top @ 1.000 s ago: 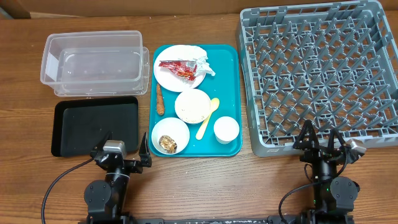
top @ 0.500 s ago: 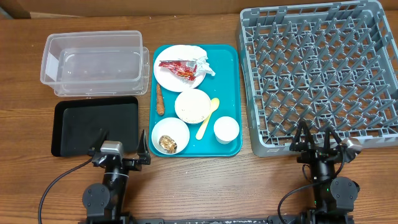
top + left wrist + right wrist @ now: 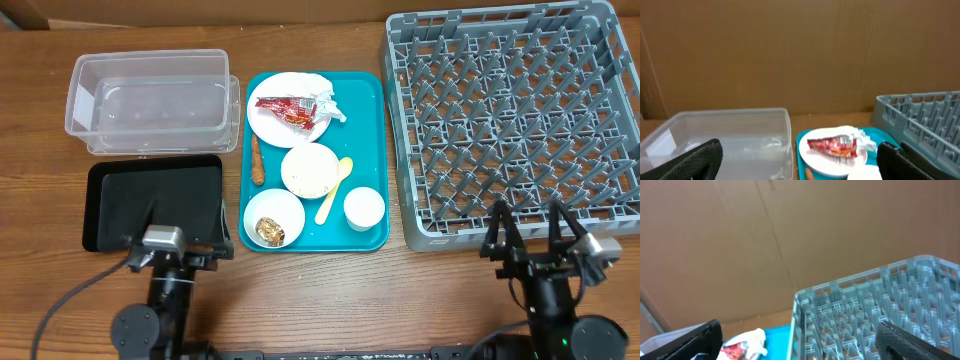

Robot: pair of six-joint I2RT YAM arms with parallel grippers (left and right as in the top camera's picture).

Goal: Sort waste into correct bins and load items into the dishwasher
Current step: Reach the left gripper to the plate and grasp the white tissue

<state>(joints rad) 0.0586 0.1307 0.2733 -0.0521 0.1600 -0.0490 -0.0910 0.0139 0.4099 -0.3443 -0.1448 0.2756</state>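
Observation:
On the teal tray [image 3: 371, 160] a white-pink plate [image 3: 272, 125] holds the red wrapper with white tissue [image 3: 295, 110]. Below it stand a bowl with rice [image 3: 309, 170], a bowl with a brown food lump [image 3: 267, 229], a small white cup [image 3: 364, 208], a pale yellow spoon [image 3: 332, 190] and a brown stick [image 3: 258, 160]. The clear tub [image 3: 145, 98] and black tray [image 3: 150, 200] lie left; the grey rack [image 3: 510, 120] lies right. My left gripper [image 3: 185, 228] is open high above the front part of the black tray. My right gripper [image 3: 528, 222] is open at the rack's front edge. The wrapper [image 3: 835, 145] shows in the left wrist view.
A brown cardboard wall [image 3: 790, 55] stands behind the table. The wooden table [image 3: 330, 300] runs along the front between the two arms. The rack [image 3: 875, 310] fills the right of the right wrist view.
Both arms have risen; both grippers stay open and empty. Nothing on the tray has moved.

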